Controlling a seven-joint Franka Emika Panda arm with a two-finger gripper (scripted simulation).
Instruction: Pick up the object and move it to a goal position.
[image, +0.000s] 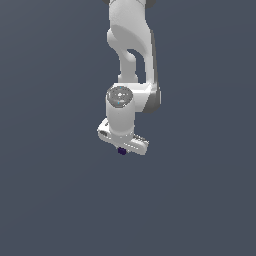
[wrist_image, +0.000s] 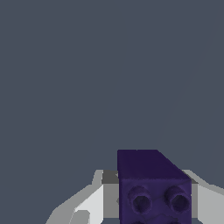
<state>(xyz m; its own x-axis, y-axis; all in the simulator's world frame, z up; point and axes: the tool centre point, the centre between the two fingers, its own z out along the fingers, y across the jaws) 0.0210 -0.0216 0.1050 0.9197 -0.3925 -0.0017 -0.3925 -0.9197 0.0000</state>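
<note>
The dark purple cube (image: 121, 151) shows as a tiny spot just under the white gripper (image: 122, 149) in the exterior view. In the wrist view the cube (wrist_image: 151, 183) fills the space between the two white fingers (wrist_image: 89, 203), which stand on either side of it and press on it. The cube has round hollow studs on the face toward the camera. The gripper is shut on the cube. Its fingertips are hidden behind the hand in the exterior view.
The white arm (image: 130, 45) reaches down from the exterior view's top middle. The ground (image: 50, 200) is a plain grey-blue surface with no other objects in sight.
</note>
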